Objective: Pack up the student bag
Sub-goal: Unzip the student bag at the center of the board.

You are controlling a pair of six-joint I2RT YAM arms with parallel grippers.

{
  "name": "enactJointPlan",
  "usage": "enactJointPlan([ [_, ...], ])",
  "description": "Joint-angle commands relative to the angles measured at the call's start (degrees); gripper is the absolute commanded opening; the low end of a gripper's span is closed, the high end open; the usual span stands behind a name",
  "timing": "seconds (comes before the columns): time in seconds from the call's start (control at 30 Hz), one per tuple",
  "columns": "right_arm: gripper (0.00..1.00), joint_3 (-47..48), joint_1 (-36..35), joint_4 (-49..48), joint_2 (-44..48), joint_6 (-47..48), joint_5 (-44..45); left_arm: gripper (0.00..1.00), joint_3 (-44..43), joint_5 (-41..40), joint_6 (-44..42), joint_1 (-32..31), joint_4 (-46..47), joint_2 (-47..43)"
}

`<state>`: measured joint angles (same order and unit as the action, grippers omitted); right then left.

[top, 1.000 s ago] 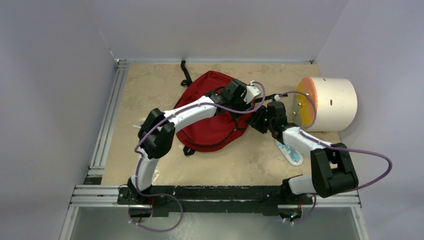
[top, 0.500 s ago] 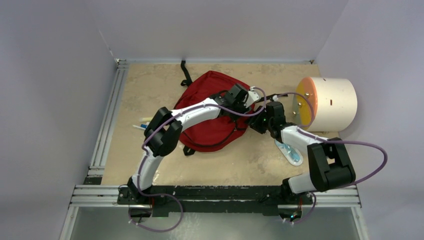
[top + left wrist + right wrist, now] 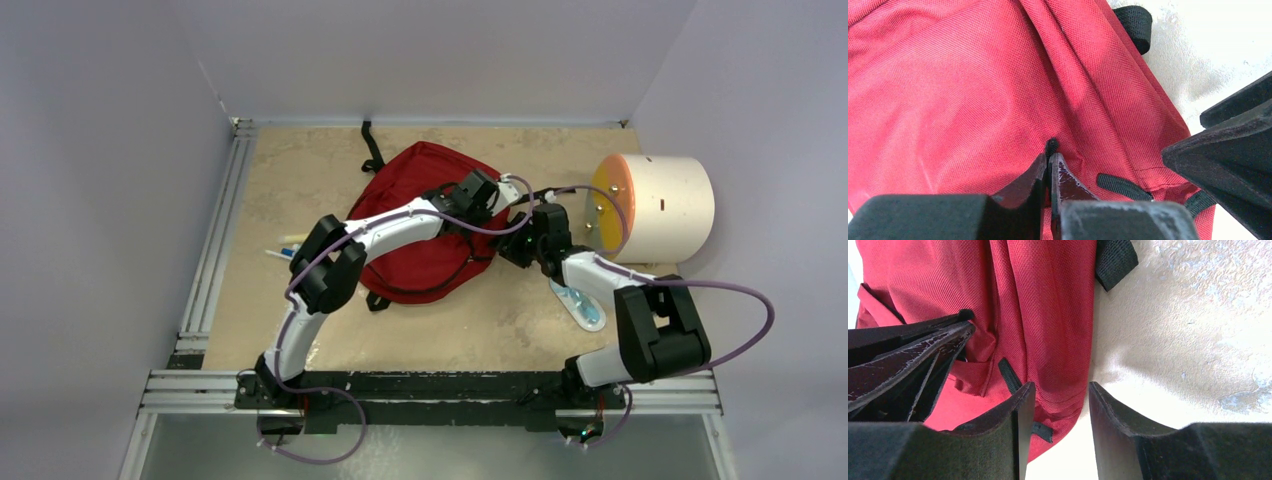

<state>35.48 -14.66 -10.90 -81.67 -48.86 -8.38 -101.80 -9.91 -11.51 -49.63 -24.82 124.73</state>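
Note:
The student bag, dark red, lies flat at the back middle of the table. My left gripper rests on its right part. In the left wrist view the left gripper is shut on a small black zipper pull that pokes out past the tips against the bag's fabric. My right gripper is at the bag's right edge, just beside the left one. In the right wrist view the right gripper stands open, and the edge of the bag shows in the gap.
A cream cylinder with an orange-yellow face lies at the right. A pale blue item lies under the right forearm. Pens lie at the left by the rail. A black strap trails behind the bag.
The left gripper has closed on the zipper pull. The left elbow has swung right, uncovering the pens. The right gripper has stayed open in place.

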Motion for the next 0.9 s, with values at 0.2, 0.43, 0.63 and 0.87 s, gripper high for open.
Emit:
enactJointPlan([
  [0.2,0.45,0.06,0.20,-2.35,-1.73,0.29,-0.54,0.00,0.96,-1.41,3.77,0.54,3.73,-5.63],
  [0.43,0.50,1.25,0.22,-2.37,-4.12,1.26,0.59,0.00,2.67,-1.72,6.87,3.46,3.59,-6.99],
  [0.63,0.24,1.43,0.25,-3.66,-6.74,1.43,0.87,0.00,4.67,-0.34,8.39,6.28,3.91,-8.70],
  [0.87,0.00,0.97,0.17,-4.66,-7.63,1.32,0.55,0.00,7.71,-1.16,8.56,10.24,4.33,-10.56],
])
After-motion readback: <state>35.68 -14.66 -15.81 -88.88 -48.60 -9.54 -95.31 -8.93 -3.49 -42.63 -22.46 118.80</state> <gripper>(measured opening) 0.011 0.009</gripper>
